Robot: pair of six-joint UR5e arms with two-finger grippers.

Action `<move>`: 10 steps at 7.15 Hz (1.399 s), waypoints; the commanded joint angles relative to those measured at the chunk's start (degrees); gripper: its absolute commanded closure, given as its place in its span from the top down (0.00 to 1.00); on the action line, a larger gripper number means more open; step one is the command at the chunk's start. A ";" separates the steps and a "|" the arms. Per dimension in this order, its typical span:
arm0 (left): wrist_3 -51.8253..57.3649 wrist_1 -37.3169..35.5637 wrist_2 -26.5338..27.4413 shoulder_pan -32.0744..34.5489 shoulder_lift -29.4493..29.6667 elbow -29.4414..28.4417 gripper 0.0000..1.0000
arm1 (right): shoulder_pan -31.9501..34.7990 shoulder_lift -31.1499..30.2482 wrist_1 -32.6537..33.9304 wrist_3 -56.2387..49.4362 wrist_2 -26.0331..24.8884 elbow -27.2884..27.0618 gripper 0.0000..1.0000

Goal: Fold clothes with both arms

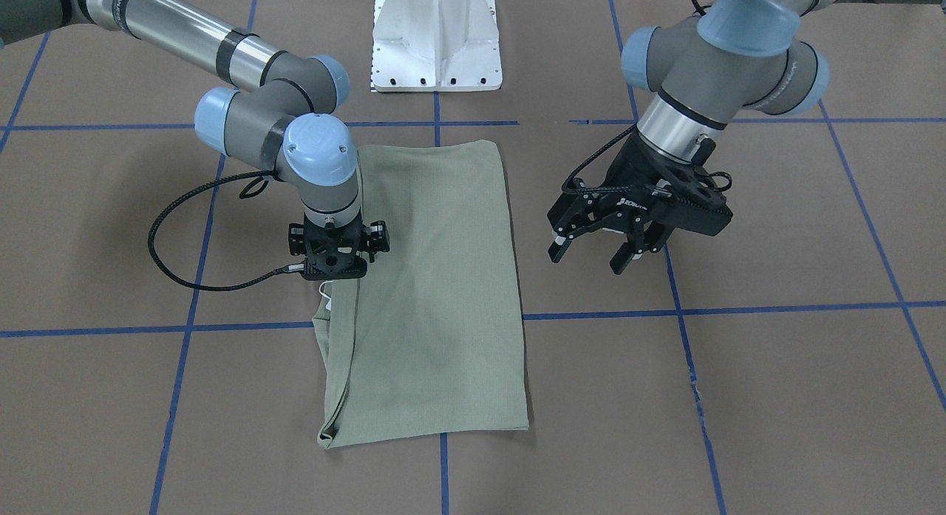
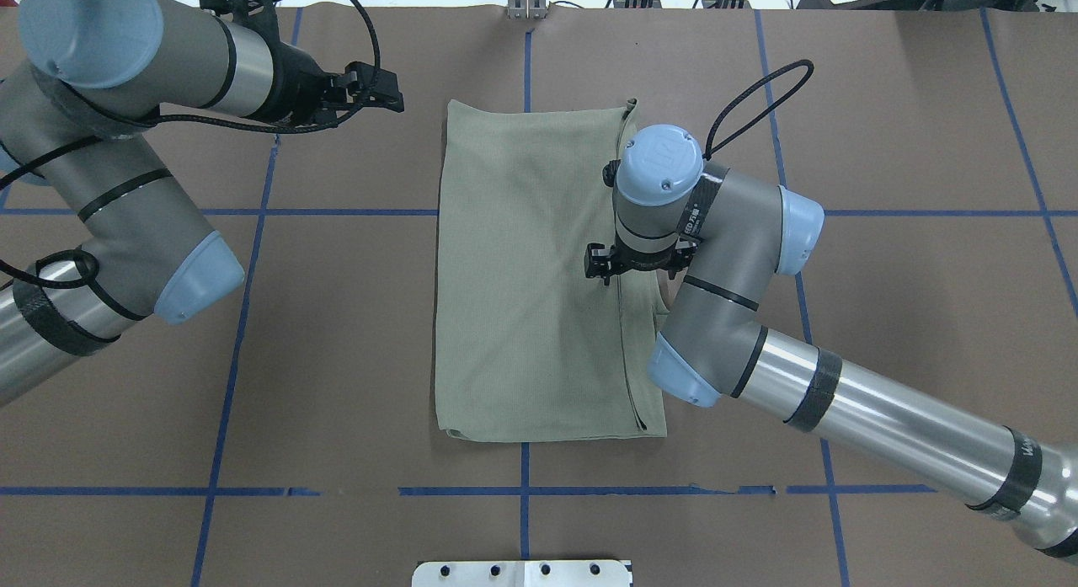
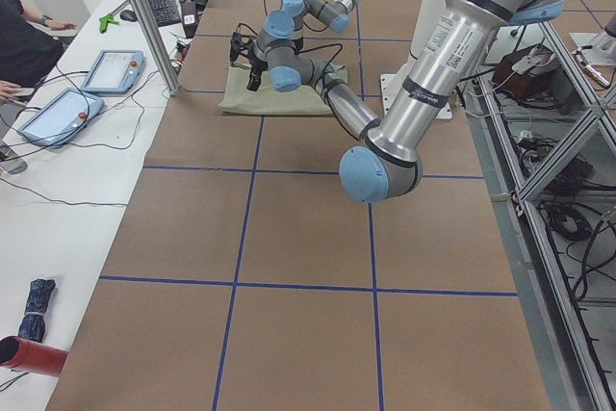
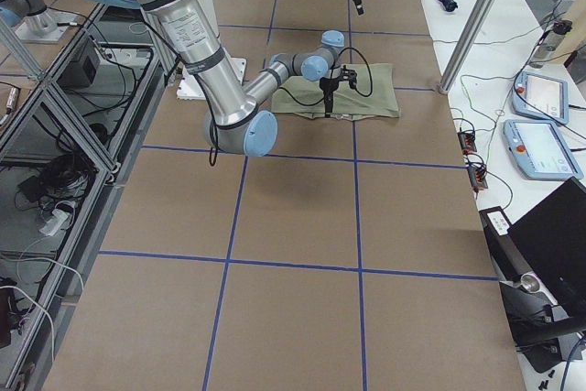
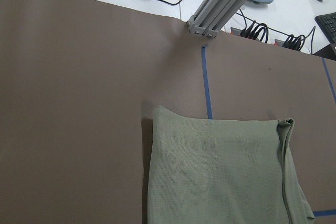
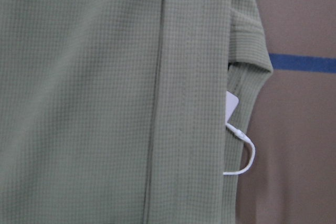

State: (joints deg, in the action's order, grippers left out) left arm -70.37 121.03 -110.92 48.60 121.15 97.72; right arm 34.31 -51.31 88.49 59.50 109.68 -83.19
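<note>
The clothes are one sage-green knit shirt [image 1: 436, 278] folded into a long rectangle, flat on the brown table [image 2: 337, 334]. My right gripper [image 1: 332, 267] points straight down over the shirt's layered edge [image 2: 627, 317]; its fingers are wide open. The right wrist view is filled with fabric [image 6: 105, 103], where a white hang tag [image 6: 231, 103] and its string peek out from under the fold. My left gripper [image 1: 587, 258] hangs open and empty above bare table beside the shirt's other long edge. The left wrist view looks down on the shirt's far corner [image 5: 220, 171].
The white base pedestal [image 1: 436, 42] stands at the robot's side of the table. Blue tape lines [image 2: 522, 491] grid the brown surface. An aluminium post [image 5: 226, 3] and cables sit past the far edge. A side desk holds tablets [image 3: 111, 69], with a person's arm [image 3: 19, 36] there.
</note>
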 commanded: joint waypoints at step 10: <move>-0.12 0.26 -0.26 -0.18 0.05 -0.34 1.00 | 1.55 0.07 8.53 0.00 -0.16 -0.83 1.00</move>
State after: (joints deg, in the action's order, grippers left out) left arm -70.42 121.28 -111.18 48.49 121.13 97.42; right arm 35.41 -51.15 95.95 59.50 109.52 -83.92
